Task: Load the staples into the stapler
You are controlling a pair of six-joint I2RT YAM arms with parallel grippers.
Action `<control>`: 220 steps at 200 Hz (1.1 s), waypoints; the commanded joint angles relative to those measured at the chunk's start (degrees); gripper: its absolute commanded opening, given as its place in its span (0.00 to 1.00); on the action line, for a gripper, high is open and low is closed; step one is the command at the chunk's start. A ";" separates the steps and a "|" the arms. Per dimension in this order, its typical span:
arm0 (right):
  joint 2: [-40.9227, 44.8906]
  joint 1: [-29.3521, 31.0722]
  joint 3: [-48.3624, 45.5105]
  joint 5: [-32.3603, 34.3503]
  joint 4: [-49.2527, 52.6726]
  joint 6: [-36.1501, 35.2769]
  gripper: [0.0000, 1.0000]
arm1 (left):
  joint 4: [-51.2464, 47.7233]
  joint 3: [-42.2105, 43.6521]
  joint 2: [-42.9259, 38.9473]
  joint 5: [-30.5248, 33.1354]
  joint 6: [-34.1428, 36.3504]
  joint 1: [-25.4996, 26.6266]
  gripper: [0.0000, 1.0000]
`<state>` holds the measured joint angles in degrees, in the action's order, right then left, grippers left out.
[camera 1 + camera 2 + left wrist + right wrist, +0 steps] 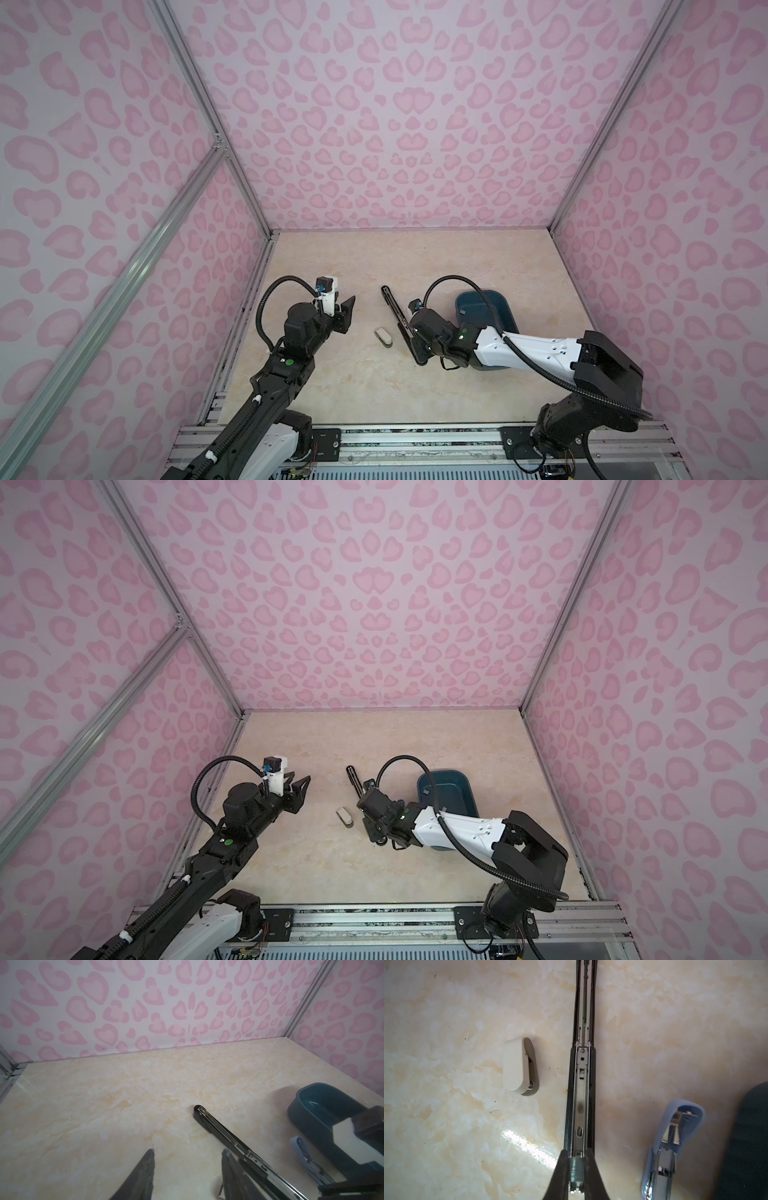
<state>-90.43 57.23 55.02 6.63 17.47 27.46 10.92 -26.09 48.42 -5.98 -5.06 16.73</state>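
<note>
The black stapler [392, 307] [354, 780] lies opened out flat mid-table, its metal channel [581, 1084] facing up. My right gripper [576, 1152] [411, 338] is shut on a short grey strip of staples [576, 1169], held right over the near end of that channel. My left gripper [349, 305] [301, 784] [189, 1150] hovers open and empty just left of the stapler [220, 1128], well above the table.
A small white stapler [383, 336] [519, 1066] lies left of the black one. A light blue stapler [670, 1147] [301, 1151] lies open to its right, beside a teal bin [490, 311] [324, 1105]. One loose staple [493, 1111] is on the marble top.
</note>
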 commanded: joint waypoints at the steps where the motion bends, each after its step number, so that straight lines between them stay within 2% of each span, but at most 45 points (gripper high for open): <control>1: -0.57 0.45 -0.42 1.17 -0.93 1.36 0.10 | 0.68 -0.33 -0.08 0.05 -0.10 0.03 0.53; 220: -1.85 0.34 -2.68 -0.09 -2.13 0.99 0.09 | 0.33 0.05 -2.90 1.44 0.05 0.05 0.52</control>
<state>-92.23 57.63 52.90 6.39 16.01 28.32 10.39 -26.00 45.74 -4.91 -5.04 16.73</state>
